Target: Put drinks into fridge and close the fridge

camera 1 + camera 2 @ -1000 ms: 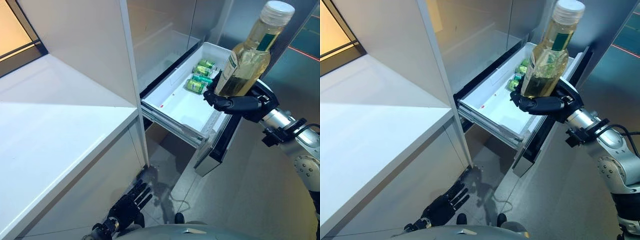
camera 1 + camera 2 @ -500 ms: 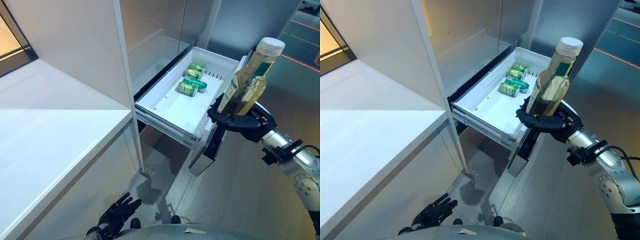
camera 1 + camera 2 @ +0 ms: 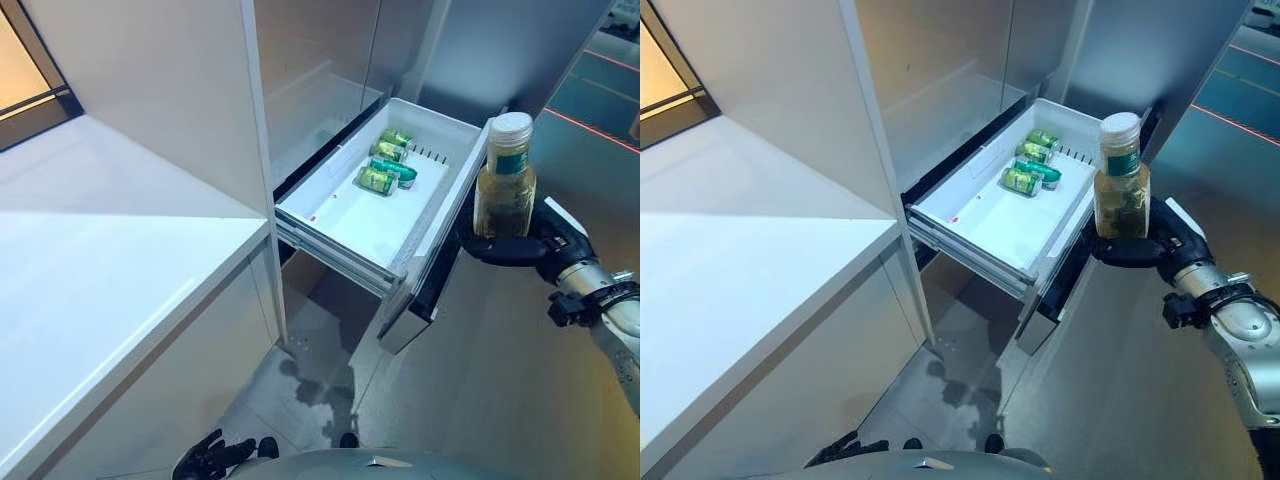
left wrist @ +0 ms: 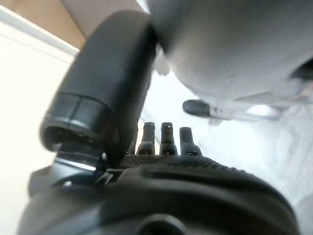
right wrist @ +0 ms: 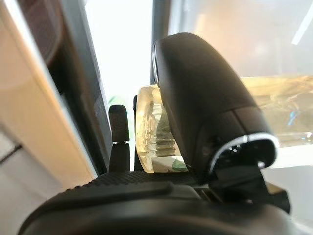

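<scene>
The right hand [image 3: 515,248] holds a bottle [image 3: 505,180] of pale yellow drink upright, its fingers [image 5: 116,128] and thumb curled round the lower body. The bottle has a white cap and a green neck label. It stands just to the right of the open fridge drawer [image 3: 345,165], beside the drawer's right wall and outside the tray; whether the two touch cannot be told.

The white drawer is pulled out from the fridge body. Four green cans [image 3: 385,167] lie on their sides at its far end, close together; the near part of the tray floor is bare. A white table [image 3: 90,260] fills the left of the scene, with a tall white panel [image 3: 165,95] between it and the drawer.

The eye views show the bottle's full height and its place by the drawer. The right wrist view shows the bottle's ribbed base, pressed between the thumb and the fingers.

The left hand [image 3: 208,458] hangs low at the near edge, beside the robot's body. The left wrist view shows its fingers [image 4: 166,139] extended in a row, holding nothing.
</scene>
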You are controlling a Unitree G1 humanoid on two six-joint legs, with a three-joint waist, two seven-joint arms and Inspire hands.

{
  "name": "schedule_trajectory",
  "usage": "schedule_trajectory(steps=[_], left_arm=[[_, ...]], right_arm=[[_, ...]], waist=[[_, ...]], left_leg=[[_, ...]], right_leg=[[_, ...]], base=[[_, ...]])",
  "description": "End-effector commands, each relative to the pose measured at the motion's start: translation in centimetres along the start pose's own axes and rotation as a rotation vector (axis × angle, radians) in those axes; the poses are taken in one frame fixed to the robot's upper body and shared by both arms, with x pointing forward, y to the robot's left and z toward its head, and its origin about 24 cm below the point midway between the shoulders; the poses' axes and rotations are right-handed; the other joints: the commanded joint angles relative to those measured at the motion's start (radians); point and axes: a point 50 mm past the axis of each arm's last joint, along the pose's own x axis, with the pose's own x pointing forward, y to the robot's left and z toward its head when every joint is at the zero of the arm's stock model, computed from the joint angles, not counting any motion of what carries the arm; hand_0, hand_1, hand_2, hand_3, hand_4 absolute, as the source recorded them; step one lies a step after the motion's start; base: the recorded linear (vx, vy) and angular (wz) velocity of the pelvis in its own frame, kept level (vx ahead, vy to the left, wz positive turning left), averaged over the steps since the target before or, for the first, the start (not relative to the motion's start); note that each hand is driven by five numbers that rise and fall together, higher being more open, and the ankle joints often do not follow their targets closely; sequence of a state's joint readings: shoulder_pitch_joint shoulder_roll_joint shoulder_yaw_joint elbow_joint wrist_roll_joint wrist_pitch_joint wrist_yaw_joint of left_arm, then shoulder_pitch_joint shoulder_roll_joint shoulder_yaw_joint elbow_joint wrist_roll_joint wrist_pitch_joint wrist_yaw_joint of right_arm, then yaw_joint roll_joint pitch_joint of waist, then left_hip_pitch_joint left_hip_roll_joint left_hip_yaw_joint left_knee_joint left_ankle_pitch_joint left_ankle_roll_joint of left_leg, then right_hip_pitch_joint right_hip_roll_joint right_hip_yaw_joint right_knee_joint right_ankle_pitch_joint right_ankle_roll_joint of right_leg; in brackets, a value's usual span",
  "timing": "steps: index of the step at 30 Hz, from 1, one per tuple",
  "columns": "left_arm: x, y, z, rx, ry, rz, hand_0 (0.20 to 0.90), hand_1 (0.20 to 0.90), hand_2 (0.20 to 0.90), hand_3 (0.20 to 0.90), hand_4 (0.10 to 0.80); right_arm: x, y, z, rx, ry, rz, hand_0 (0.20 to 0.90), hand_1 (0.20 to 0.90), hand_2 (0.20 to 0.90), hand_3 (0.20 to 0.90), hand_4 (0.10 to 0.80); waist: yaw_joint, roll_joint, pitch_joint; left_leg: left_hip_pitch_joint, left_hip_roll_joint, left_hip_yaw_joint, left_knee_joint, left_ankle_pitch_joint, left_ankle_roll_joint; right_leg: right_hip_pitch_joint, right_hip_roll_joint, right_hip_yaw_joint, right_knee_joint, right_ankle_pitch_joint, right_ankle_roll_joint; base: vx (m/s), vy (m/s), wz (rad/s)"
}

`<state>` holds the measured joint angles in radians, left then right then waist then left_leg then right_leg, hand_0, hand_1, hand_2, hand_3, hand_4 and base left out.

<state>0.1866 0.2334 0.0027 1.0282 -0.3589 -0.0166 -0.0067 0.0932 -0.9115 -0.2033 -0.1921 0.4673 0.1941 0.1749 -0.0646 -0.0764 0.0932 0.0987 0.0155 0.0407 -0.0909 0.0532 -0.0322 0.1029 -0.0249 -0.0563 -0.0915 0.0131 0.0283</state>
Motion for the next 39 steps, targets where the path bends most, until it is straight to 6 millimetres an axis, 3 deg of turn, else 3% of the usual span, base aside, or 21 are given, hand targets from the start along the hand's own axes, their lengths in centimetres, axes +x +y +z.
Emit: schedule_trajectory(steps=[1,9,23,28,33,39], left_arm=[[0.2,2.8,2.2,0.093,0.013,0.075,0.9,0.9,0.9,0.9,0.8],[0.2,4.4,4.1,0.088,0.027,0.07,0.9,0.9,0.9,0.9,0.8],[0.2,5.7,4.4,0.093,0.091,0.122,0.9,0.9,0.9,0.9,0.8],[0.1,6.2,5.8,0.122,0.067,0.14,0.9,0.9,0.9,0.9,0.8],[0.0,6.8,9.5,0.147,-0.026,0.142,0.9,0.9,0.9,0.9,0.8],[-0.2,6.5,12.1,0.15,-0.095,0.136,0.9,0.9,0.9,0.9,0.8]], right_arm=[[0.1,-5.3,12.0,-0.176,-0.481,-0.193,0.3,0.3,0.3,0.2,0.1],[2.8,-6.5,12.7,-0.39,-0.381,-0.179,0.3,0.3,0.3,0.2,0.1],[7.6,-6.8,13.6,-0.541,-0.184,-0.028,0.3,0.3,0.3,0.2,0.1],[8.8,-6.6,13.9,-0.54,-0.154,-0.008,0.3,0.3,0.3,0.2,0.1],[10.4,-6.4,15.2,-0.542,-0.138,-0.063,0.3,0.3,0.3,0.2,0.1],[11.5,-6.4,16.2,-0.553,-0.1,-0.094,0.3,0.3,0.3,0.2,0.1]], waist=[[0.05,-0.013,-0.052],[0.073,-0.005,-0.043],[0.13,-0.034,-0.014],[0.159,-0.054,0.017],[0.197,-0.08,0.095],[0.223,-0.093,0.163]], left_leg=[[0.009,-0.067,0.007,0.004,-0.081,0.049],[0.013,-0.069,0.002,0.005,-0.079,0.056],[0.013,-0.067,-0.026,0.013,-0.076,0.058],[-0.013,-0.063,-0.043,0.02,-0.07,0.06],[-0.084,-0.055,-0.063,0.034,-0.06,0.063],[-0.147,-0.05,-0.074,0.047,-0.05,0.061]], right_leg=[[-0.038,0.017,-0.001,0.016,0.043,0.045],[-0.025,0.015,-0.011,0.014,0.034,0.041],[-0.009,0.015,-0.028,0.021,0.024,0.034],[-0.025,0.021,-0.032,0.023,0.031,0.032],[-0.084,0.032,-0.035,0.034,0.045,0.029],[-0.133,0.035,-0.045,0.04,0.057,0.028]], base=[[0.057,0.057,0.0],[0.071,0.03,0.01],[0.094,-0.007,0.03],[0.015,-0.079,0.13],[-0.15,-0.113,0.12],[-0.125,-0.056,0.07]])
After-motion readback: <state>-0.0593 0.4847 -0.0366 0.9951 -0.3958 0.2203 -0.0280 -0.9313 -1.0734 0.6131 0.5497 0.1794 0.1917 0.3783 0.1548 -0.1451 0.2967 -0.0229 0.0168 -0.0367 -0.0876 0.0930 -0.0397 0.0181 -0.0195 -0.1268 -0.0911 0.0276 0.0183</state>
